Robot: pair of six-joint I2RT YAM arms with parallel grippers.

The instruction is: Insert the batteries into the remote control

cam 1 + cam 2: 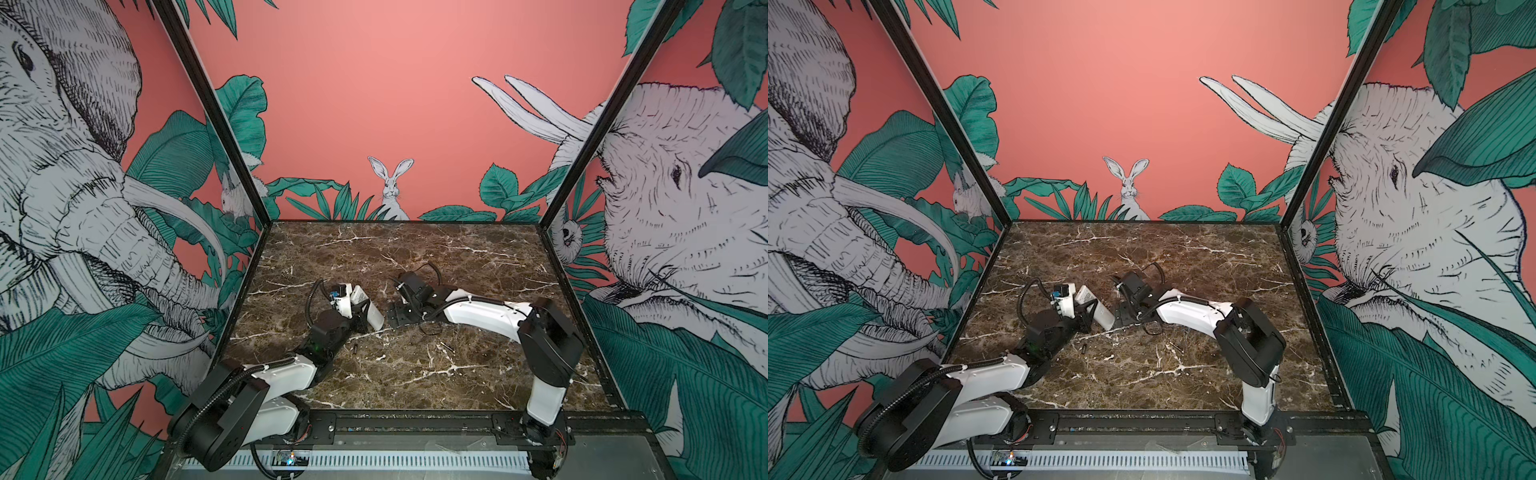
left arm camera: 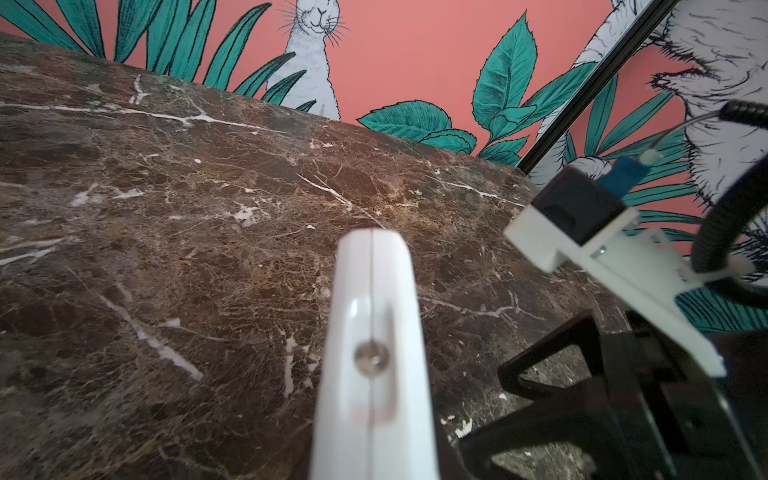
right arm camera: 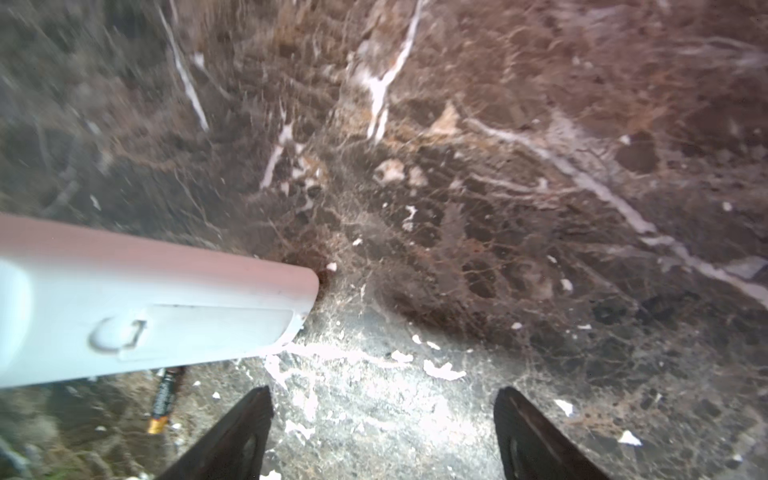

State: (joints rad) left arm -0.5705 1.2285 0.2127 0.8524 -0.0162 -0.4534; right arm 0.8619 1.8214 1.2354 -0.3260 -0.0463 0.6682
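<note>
My left gripper [image 1: 362, 318] is shut on the white remote control [image 1: 375, 318], holding it tilted with its lower end near the table. From the left wrist the remote control [image 2: 370, 353] shows its narrow side edge. From the right wrist its plain back [image 3: 145, 307] shows a latched cover panel. My right gripper [image 1: 397, 319] is open just right of the remote's lower end, and nothing lies between its fingers [image 3: 245, 436]. One dark battery [image 1: 355, 347] with a gold end lies on the table below the remote, also seen as a battery [image 3: 164, 399] from the right wrist. A second battery [image 1: 446, 345] lies farther right.
The brown marble table [image 1: 415, 257] is fenced by black frame posts and printed walls at the left, right and back. A loose black cable loop [image 1: 432, 328] hangs under the right arm. The right arm's camera mount [image 2: 582, 232] stands close to the remote.
</note>
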